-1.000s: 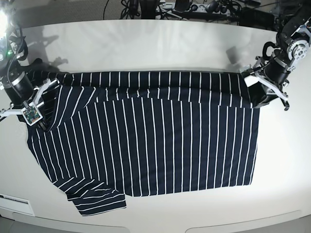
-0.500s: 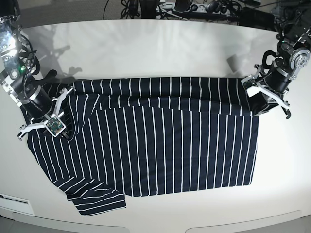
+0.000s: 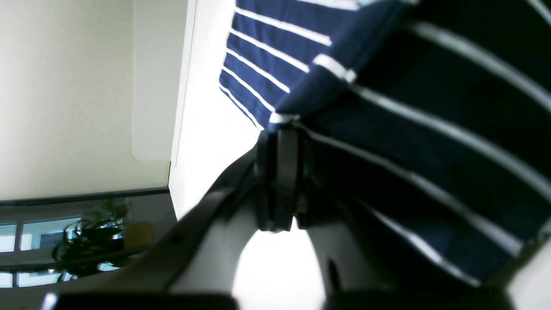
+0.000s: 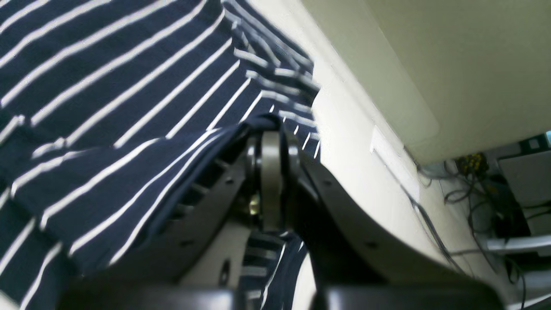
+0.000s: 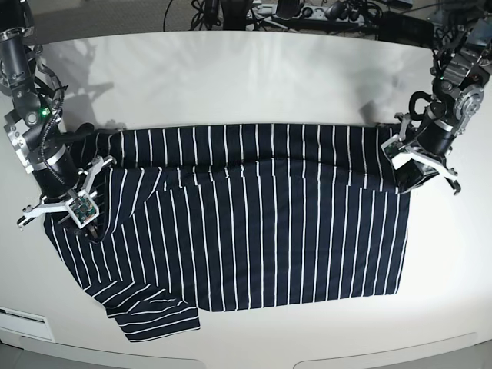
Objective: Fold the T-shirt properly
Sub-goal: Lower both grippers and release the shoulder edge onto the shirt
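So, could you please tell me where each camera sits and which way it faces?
Base: high above the table, looking down on the T-shirt and both arms.
Left wrist: on the left arm, looking along its hand at striped cloth.
Right wrist: on the right arm, looking along its hand at folded cloth.
All three share the T-shirt.

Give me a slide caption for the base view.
Two arms' hands, left and right, grip a folded striped T-shirt on a white table.

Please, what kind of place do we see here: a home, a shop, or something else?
Probably a robotics lab or workshop, not a home. Two robot arms work at a bare white table on a striped T-shirt, and tangled cables with power strips lie behind the table.
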Controlling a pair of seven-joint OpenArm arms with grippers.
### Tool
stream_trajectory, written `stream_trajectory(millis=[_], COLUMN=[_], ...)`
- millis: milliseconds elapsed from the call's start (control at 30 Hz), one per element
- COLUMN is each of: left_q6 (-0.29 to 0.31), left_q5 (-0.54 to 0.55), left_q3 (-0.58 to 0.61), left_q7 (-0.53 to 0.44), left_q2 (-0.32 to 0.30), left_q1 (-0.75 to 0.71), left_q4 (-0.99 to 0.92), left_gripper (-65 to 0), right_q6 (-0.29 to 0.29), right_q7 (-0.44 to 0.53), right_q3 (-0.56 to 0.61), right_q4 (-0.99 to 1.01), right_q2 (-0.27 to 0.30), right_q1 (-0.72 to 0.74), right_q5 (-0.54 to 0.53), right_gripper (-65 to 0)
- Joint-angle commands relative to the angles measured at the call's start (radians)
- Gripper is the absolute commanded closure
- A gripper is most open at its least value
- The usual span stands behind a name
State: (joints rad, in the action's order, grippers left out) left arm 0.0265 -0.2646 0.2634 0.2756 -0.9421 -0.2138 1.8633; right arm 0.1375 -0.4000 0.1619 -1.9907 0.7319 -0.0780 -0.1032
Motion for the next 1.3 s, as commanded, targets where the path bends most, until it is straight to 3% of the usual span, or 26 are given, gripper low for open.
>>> stream_trajectory(millis=[0,33,67,100,233,300,367,400,433,500,600,667,733,800,900,1000,1133,1267], left_q6=[-0.051,-0.082,-0.125,-0.169,-0.35,-0.401,-0.426,-0.435,-0.452,-0.474,-0.427,-0.313,-0.158,-0.072,-0.028,0.078,0.193,0.23], left_q5=[-0.006,0.0,0.026,0.066,0.12,0.12,0.12,0.118,0.106,0.073,0.07,0.137,0.236,0.302,0.342,0.388,0.432,0.44], left_q3=[-0.01,-0.01,-0.01,-0.01,-0.01,-0.01,-0.01,-0.01,-0.01,-0.01,-0.01,-0.01,-0.01,-0.01,-0.01,-0.01,-0.01,-0.01], left_q7=[-0.005,0.008,0.025,0.038,0.087,0.092,0.096,0.109,0.13,0.17,0.182,0.163,0.143,0.143,0.143,0.153,0.22,0.279], left_q2=[-0.01,0.007,0.022,0.037,0.083,0.093,0.095,0.095,0.094,0.093,0.092,0.093,0.097,0.106,0.116,0.131,0.144,0.141], left_q1=[0.033,0.051,0.067,0.08,0.087,0.087,0.087,0.087,0.087,0.087,0.087,0.087,0.087,0.087,0.09,0.09,0.09,0.081], left_q4=[0.001,-0.008,-0.015,-0.018,-0.018,-0.018,-0.018,-0.018,-0.018,-0.021,-0.022,-0.021,-0.022,-0.022,-0.035,-0.074,-0.127,-0.114], left_gripper=[-15.5,-26.7,-35.4,-39.7,-40.2,-35.4,-22.5,-13.0,-2.7,0.0,0.0,0.0,0.0,0.0,0.0,0.0,0.0,0.0], right_q6=[-0.027,-0.032,-0.052,-0.064,-0.121,-0.119,-0.119,-0.12,-0.119,-0.118,-0.091,-0.06,-0.029,-0.017,0.012,0.052,0.065,0.063], right_q7=[0.019,0.015,0.014,0.014,0.01,-0.014,-0.068,-0.109,-0.151,-0.223,-0.266,-0.264,-0.238,-0.201,-0.161,-0.153,-0.23,-0.31], right_q3=[-0.011,-0.011,-0.011,-0.011,-0.011,-0.011,-0.011,-0.011,-0.011,-0.011,-0.011,-0.011,-0.011,-0.011,-0.011,-0.011,-0.011,-0.012], right_q4=[0.012,0.035,0.059,0.078,0.096,0.096,0.096,0.096,0.096,0.096,0.096,0.096,0.101,0.13,0.219,0.322,0.395,0.389], right_q2=[0.01,0.001,-0.009,-0.017,-0.021,-0.02,-0.02,-0.02,-0.02,-0.02,-0.02,-0.021,-0.023,-0.023,-0.032,-0.04,-0.036,-0.036], right_q1=[0.039,0.058,0.074,0.087,0.092,0.092,0.092,0.092,0.091,0.088,0.067,0.037,-0.001,-0.03,-0.038,-0.038,-0.039,-0.045], right_q5=[0.019,0.019,0.016,0.006,-0.015,-0.029,-0.055,-0.077,-0.088,-0.108,-0.149,-0.203,-0.214,-0.211,-0.211,-0.204,-0.205,-0.225], right_gripper=[-21.0,-29.9,-33.7,-33.8,-29.6,-21.7,-9.7,-2.0,0.0,0.0,0.0,0.0,0.0,0.0,0.0,0.0,0.0,0.0])
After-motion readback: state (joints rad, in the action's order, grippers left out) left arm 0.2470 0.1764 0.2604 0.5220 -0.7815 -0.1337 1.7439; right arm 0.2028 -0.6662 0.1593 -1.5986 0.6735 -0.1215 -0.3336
